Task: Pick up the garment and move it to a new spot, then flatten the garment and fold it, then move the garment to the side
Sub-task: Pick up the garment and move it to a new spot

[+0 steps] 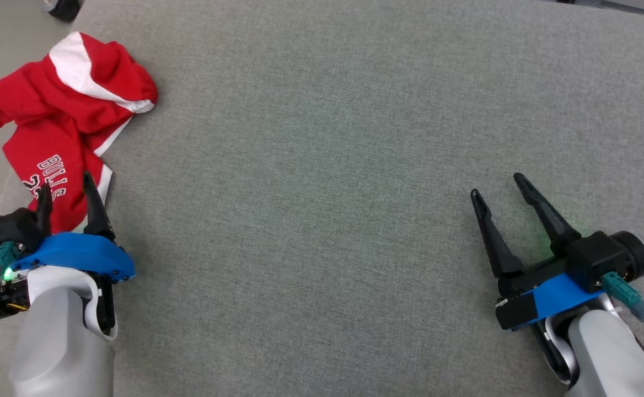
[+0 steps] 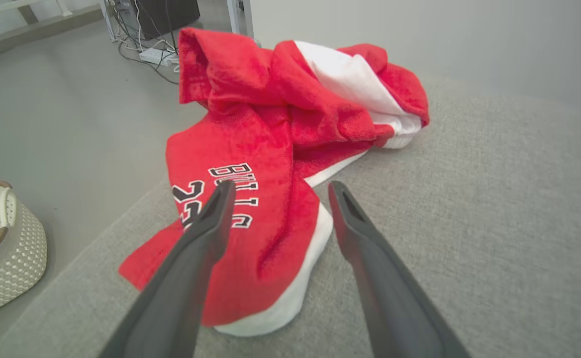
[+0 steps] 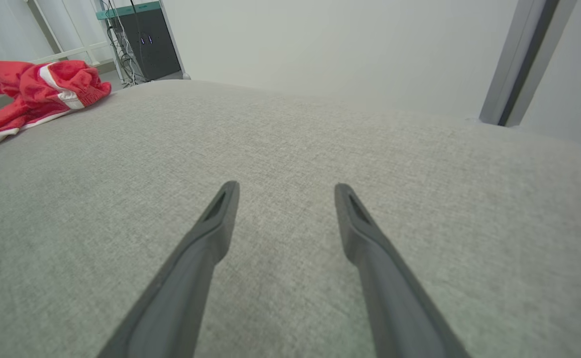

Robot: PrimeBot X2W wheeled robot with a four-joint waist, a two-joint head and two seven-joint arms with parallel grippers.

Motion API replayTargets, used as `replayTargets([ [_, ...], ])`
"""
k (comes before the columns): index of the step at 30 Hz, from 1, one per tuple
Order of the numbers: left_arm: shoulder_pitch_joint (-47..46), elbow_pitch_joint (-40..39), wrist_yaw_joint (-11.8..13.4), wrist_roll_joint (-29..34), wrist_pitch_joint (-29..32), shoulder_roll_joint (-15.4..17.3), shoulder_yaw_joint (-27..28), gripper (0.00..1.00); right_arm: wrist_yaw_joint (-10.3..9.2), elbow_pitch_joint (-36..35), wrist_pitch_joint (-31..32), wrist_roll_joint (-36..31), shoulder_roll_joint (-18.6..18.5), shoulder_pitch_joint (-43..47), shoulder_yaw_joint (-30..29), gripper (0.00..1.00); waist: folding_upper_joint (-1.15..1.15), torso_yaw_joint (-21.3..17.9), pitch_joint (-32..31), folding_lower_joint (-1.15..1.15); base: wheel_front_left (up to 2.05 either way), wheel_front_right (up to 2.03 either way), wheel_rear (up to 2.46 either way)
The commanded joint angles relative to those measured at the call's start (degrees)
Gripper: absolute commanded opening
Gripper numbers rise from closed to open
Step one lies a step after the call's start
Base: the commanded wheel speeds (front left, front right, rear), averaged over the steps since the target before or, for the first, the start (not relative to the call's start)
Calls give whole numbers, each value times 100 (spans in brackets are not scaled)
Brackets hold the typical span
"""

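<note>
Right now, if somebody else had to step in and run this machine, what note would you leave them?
Left claw: open, poised at the near end of the garment, gripping nothing.
Right claw: open and empty, over bare grey surface, far from the garment.
Garment: red and white, crumpled in a heap at the left edge of the grey surface.
Done: nothing yet; the garment is not lifted.
Left: pick it up, move it to a new spot, flatten, fold, set aside.

Left pincer (image 1: 65, 187) spread wide, right pincer (image 1: 498, 184) likewise
</note>
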Motion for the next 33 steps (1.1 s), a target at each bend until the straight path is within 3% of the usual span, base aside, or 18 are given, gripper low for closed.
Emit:
replayTargets([
  [1, -116, 181, 4, 40, 13, 42, -10, 100, -2, -4, 1, 41, -75, -23, -42, 100, 0, -23, 36, -1, 0, 0, 0],
  [12, -1008, 1860, 192, 3, 255, 421, -37, 100, -5, -122, 7, 86, -203, -99, -130, 100, 0, -268, 363, -1, 0, 0, 0],
  [13, -1018, 1965, 198, -17, 286, 410, -35, 94, -5, -120, 7, 83, -184, -107, -128, 100, 0, -281, 359, -1, 0, 0, 0],
  [14, -1041, 2053, 203, -15, 274, 409, -39, 17, -5, -116, 7, 83, -172, -110, -130, 100, 0, -289, 353, -1, 0, 0, 0],
  [15, -1050, 2143, 213, -16, 272, 407, -55, 0, -5, -111, 7, 84, -164, -109, -131, 100, 0, -295, 343, -1, 0, 0, 0],
  [23, -1237, 1948, 67, 105, 18, 555, -223, 0, -2, -3, 3, 82, 23, -44, -166, 100, 0, -289, 29, -1, 0, 0, 0],
  [33, -1066, -439, -195, 440, -9, 651, -633, 0, -2, 253, 0, 101, 517, 195, -248, 100, 0, -459, -758, -1, 0, 0, 0],
])
